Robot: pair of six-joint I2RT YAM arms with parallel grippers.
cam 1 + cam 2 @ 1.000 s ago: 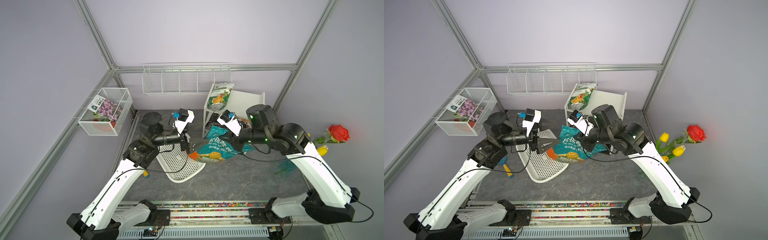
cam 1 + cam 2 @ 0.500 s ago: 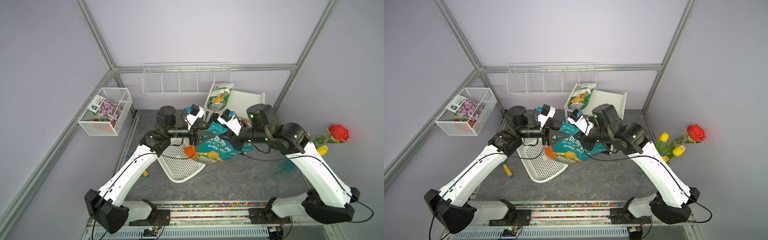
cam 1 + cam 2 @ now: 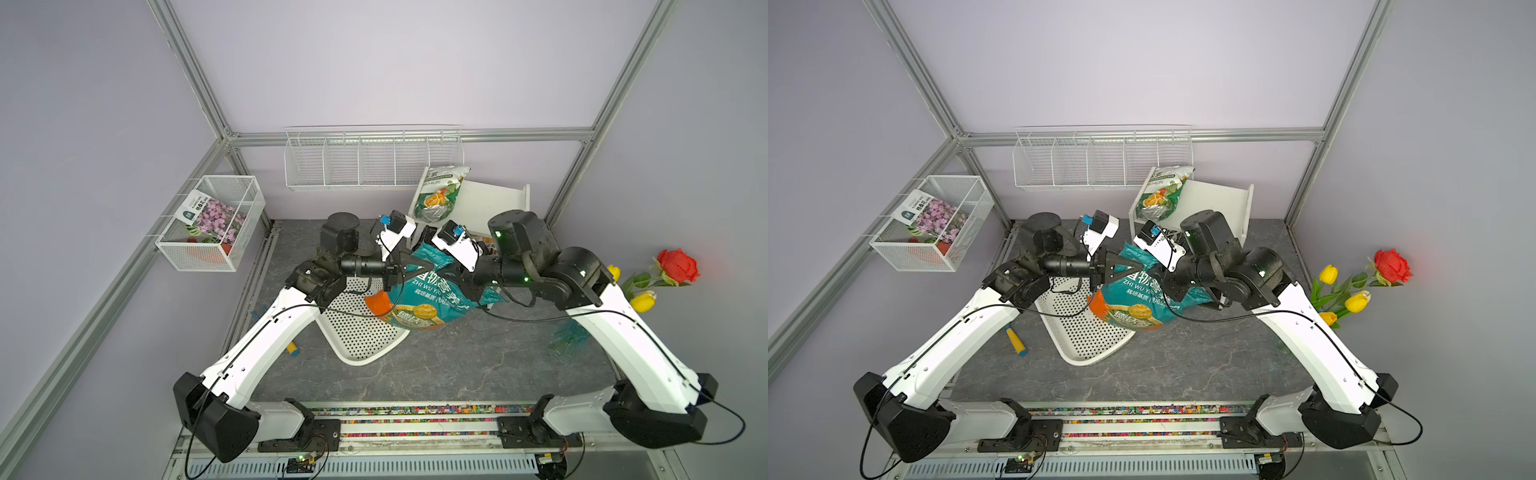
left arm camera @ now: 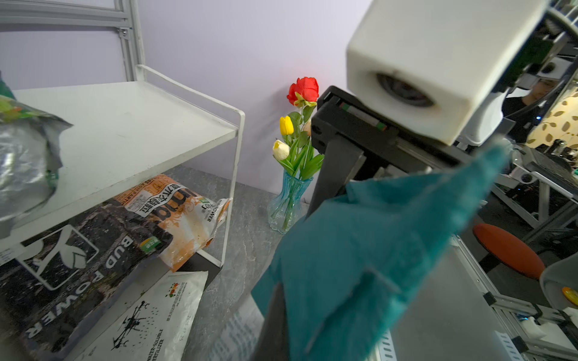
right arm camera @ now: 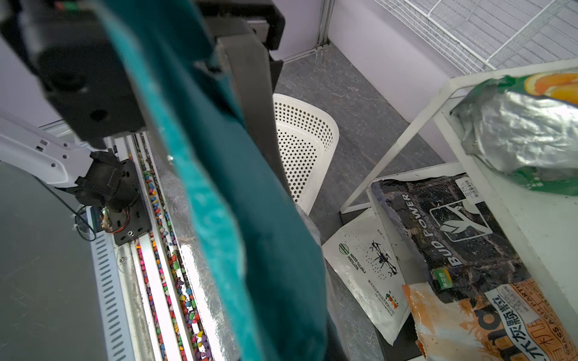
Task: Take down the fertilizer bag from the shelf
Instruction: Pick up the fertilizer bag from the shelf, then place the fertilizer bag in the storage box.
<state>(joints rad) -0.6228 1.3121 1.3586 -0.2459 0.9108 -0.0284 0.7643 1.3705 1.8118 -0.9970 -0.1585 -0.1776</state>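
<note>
Behind your jaws: white shelf (image 3: pixel 494 199), green-and-silver bag (image 3: pixel 438 197) on its top board | below them: perforated tray (image 3: pixel 361 336) | well aside: wire basket (image 3: pixel 199 259) holding a flower packet (image 3: pixel 216 218) | your left gripper (image 3: pixel 417 269) and right gripper (image 3: pixel 453 277) both closed on the teal fertilizer bag (image 3: pixel 424 303), held between them, off the shelf

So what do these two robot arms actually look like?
The left arm and right arm have smooth white shells, black joints and black bases. A thin black cable runs along each. The left end effector and right end effector are black, each topped by a boxy white camera with a blue tag. Small green lights glow on the right arm.
</note>
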